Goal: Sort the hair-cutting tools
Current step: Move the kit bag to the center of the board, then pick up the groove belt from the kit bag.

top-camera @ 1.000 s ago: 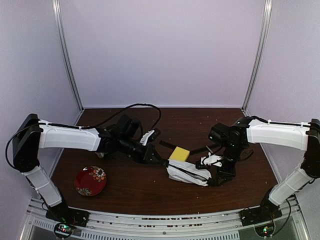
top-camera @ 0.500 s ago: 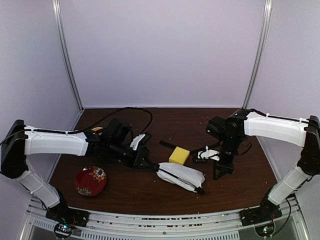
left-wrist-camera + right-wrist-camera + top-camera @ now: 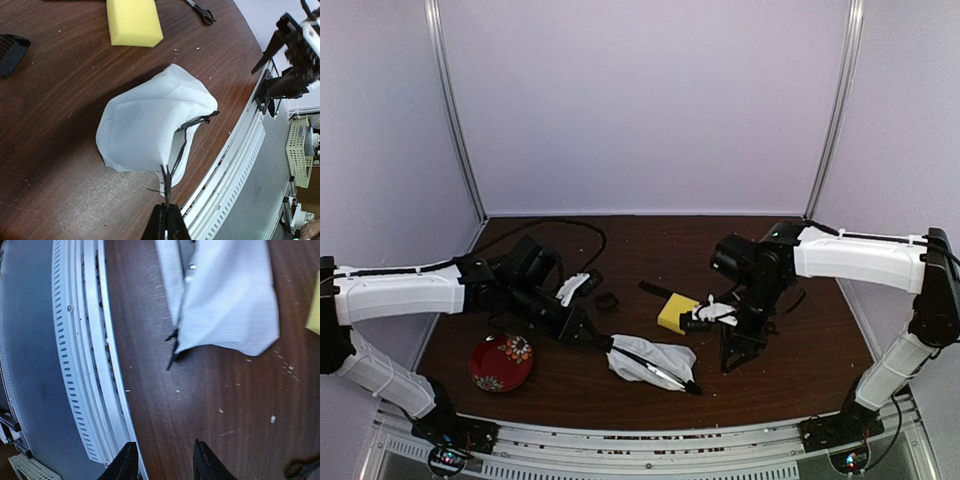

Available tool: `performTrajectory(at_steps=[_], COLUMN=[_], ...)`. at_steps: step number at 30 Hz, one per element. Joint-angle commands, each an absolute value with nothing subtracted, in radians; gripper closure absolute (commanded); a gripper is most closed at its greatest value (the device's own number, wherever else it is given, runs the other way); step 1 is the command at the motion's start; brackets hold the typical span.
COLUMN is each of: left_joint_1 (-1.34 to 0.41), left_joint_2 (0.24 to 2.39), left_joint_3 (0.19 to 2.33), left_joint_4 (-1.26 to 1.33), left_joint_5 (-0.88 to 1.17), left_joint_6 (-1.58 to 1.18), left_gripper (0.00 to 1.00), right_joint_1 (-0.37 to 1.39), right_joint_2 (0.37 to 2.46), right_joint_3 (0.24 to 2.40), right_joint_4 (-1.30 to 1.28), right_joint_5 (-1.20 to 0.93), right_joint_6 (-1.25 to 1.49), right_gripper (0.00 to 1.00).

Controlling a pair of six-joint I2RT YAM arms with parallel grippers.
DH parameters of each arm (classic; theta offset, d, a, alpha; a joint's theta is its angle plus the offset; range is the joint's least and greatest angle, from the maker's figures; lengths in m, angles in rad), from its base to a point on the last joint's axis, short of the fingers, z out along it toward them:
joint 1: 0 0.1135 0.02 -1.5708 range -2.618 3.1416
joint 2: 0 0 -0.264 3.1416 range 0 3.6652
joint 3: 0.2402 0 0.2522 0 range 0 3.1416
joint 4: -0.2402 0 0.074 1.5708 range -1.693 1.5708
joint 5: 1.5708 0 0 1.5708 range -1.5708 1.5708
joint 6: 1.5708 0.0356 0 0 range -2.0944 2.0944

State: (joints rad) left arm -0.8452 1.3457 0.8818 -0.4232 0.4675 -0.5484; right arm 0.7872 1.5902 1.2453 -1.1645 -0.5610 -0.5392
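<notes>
My left gripper (image 3: 598,338) is shut on the black zipper edge of the white pouch (image 3: 652,361), at its left end; the wrist view shows the pouch (image 3: 145,125) just ahead of the closed gripper (image 3: 166,220). My right gripper (image 3: 732,352) is open and empty to the right of the pouch, apart from it; its wrist view shows the pouch (image 3: 230,295) ahead of the spread gripper (image 3: 165,465). A small black square piece (image 3: 607,300) lies behind the pouch, ribbed in the left wrist view (image 3: 10,52). A slim black comb (image 3: 653,289) lies behind the sponge. Scissors (image 3: 200,10) lie beyond the sponge.
The yellow sponge block (image 3: 677,312) sits between the arms, behind the pouch. A red patterned plate (image 3: 501,362) lies at the front left. The table's front rail (image 3: 95,365) runs close under my right gripper. A black loop handle (image 3: 302,467) shows at the right wrist view's corner.
My left gripper has dragged the pouch left and toward the front edge. My right gripper, at the pouch's right end a second ago, is now apart from it and has shifted left.
</notes>
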Motion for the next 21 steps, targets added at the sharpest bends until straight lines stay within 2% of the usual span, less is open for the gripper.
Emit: performTrajectory(at_steps=[1, 7, 15, 19, 21], left_joint_1=[-0.841, -0.841, -0.841, -0.841, -0.841], left_joint_2=[1.335, 1.307, 1.290, 1.284, 1.288], left_joint_3=[0.842, 0.759, 0.714, 0.710, 0.712], left_joint_4=[-0.380, -0.257, -0.221, -0.224, -0.230], left_joint_5=[0.441, 0.420, 0.409, 0.403, 0.401], left_joint_6=[-0.561, -0.638, -0.667, -0.665, -0.661], left_gripper=[1.00, 1.00, 1.00, 1.00, 1.00], right_joint_1=[0.898, 0.941, 0.986, 0.990, 0.991], right_joint_2=[1.560, 1.633, 1.699, 1.746, 1.763], right_joint_3=[1.154, 1.093, 1.053, 1.074, 1.077], right_joint_4=[-1.024, -0.871, -0.711, -0.734, -0.746], right_joint_5=[-0.558, -0.525, -0.442, -0.442, -0.440], right_joint_6=[-0.483, -0.404, -0.329, -0.325, -0.330], right_gripper=[0.58, 0.55, 0.56, 0.59, 0.69])
